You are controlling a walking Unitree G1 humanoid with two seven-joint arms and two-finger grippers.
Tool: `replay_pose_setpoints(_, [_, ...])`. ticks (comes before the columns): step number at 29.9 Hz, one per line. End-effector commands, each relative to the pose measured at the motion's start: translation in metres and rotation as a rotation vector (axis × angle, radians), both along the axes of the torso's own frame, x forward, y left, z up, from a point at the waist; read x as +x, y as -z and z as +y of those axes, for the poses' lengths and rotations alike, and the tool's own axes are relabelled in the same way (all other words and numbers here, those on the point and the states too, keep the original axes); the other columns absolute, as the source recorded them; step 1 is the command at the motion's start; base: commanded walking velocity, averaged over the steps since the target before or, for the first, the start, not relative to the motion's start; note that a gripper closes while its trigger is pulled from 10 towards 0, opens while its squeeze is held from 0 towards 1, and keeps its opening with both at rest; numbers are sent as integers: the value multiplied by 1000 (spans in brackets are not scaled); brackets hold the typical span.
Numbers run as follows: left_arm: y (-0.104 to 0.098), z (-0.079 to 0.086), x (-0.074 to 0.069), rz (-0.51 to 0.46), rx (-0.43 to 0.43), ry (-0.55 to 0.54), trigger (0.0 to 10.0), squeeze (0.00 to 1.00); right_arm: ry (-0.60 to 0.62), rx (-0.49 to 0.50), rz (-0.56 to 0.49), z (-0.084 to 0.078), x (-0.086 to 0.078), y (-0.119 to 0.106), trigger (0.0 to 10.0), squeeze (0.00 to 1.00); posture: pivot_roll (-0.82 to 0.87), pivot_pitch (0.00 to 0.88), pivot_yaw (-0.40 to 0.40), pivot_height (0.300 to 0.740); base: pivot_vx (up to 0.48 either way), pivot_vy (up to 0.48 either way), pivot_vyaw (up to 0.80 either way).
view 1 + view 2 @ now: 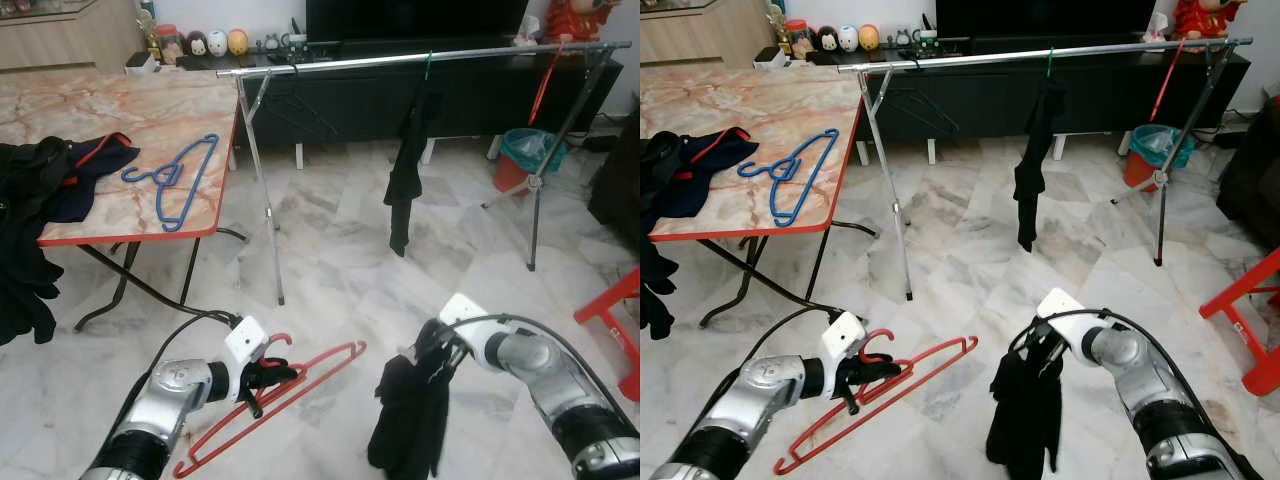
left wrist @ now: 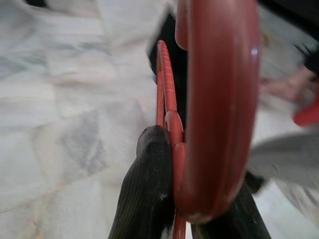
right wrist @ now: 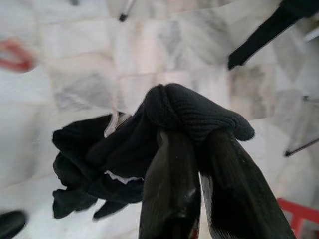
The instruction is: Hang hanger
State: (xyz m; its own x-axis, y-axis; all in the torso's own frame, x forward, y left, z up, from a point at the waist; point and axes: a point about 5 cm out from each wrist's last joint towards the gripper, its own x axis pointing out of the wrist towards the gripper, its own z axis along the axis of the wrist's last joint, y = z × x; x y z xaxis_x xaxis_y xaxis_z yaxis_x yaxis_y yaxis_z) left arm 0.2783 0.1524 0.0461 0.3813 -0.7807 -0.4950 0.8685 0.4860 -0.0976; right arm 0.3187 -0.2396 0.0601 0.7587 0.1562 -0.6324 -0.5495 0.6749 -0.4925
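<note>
marble-topped table (image 1: 150,120) bears a blue hanger (image 1: 175,180) and dark clothes (image 1: 60,170); pale marble floor (image 1: 340,260)

1. Hangers: five – one red hanger (image 1: 300,385), one blue hanger (image 1: 180,180), one thin red hanger (image 1: 545,80) on the rail, one black hanger on the rail, one green hanger on the rail.
2. Clothes rails (image 1: 420,58): one.
3. Worktops (image 1: 120,120): one.
4. End effectors: two – left end effector (image 1: 262,378), right end effector (image 1: 432,355).

Def someone's living room imo: marble tile floor (image 1: 330,250), big TV (image 1: 415,18) on a low black cabinet (image 1: 450,95) w/ little figurines (image 1: 215,42), folding table (image 1: 150,120) w/ marble-look top, clothes rack (image 1: 420,60) w/ laundry, red stool (image 1: 615,320) etc.
</note>
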Motion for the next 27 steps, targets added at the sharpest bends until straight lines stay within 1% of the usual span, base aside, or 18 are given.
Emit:
replay_pose_setpoints(1, [-5, -3, -3, 8, -11, 51, 10000, 0, -10, 4, -84, 9, 13, -18, 10000, 0, 15, 8, 8, 740, 0, 0, 0])
replay_pose_setpoints(3, [-12, -5, -2, 1, -28, 61, 10000, 0, -9, 11, -129, 16, 17, -26, 10000, 0, 15, 8, 8, 740, 0, 0, 0])
replay_pose_setpoints(5, [-16, -7, -3, 2, -47, 68, 10000, 0, -11, 16, -139, 20, 18, -29, 10000, 0, 15, 8, 8, 740, 0, 0, 0])
replay_pose_setpoints(6, [-20, -10, -3, 4, -68, 74, 10000, 0, -24, 27, -146, 25, 19, -31, 10000, 0, 15, 6, 7, 740, 0, 0, 0])
replay_pose_setpoints(7, [-27, -17, -3, 1, -107, 96, 10000, 0, -50, 67, -168, 37, 21, -39, 10000, 0, 15, 5, 7, 740, 0, 0, 0])
replay_pose_setpoints(10, [-32, -22, -2, -2, -139, 104, 10000, 0, -65, 100, -183, 46, 22, -44, 10000, 0, 14, 1, 6, 740, 0, 0, 0])
replay_pose_setpoints(11, [-35, -26, -2, -8, -154, 107, 10000, 0, -77, 112, -193, 51, 23, -49, 10000, 0, 13, 1, 6, 740, 0, 0, 0])
replay_pose_setpoints(14, [-38, -30, -1, -18, -169, 110, 10000, 0, -98, 118, -203, 58, 22, -54, 10000, 0, 11, 0, 5, 740, 0, 0, 0])
replay_pose_setpoints(17, [-38, -32, -1, -23, -156, 103, 10000, 0, -122, 101, -196, 63, 19, -56, 10000, 0, 7, 0, 4, 740, 0, 0, 0])
replay_pose_setpoints(22, [-39, -31, 1, -43, -139, 73, 10000, 0, -144, 96, -174, 64, 12, -55, 10000, 0, 6, 0, 3, 740, 0, 0, 0])
replay_pose_setpoints(24, [-38, -30, 5, -67, -130, 35, 10000, 0, -141, 95, -167, 64, 9, -54, 10000, 0, 6, 0, 2, 740, 0, 0, 0])
replay_pose_setpoints(25, [-39, -30, 8, -94, -116, 11, 10000, 0, -144, 96, -160, 64, 7, -53, 10000, 0, 6, 0, 2, 740, 0, 0, 0])
replay_pose_setpoints(27, [-43, -30, 15, -141, -121, -45, 10000, 0, -145, 94, -157, 64, 6, -53, 10000, 0, 5, 0, 2, 740, 0, 0, 0])
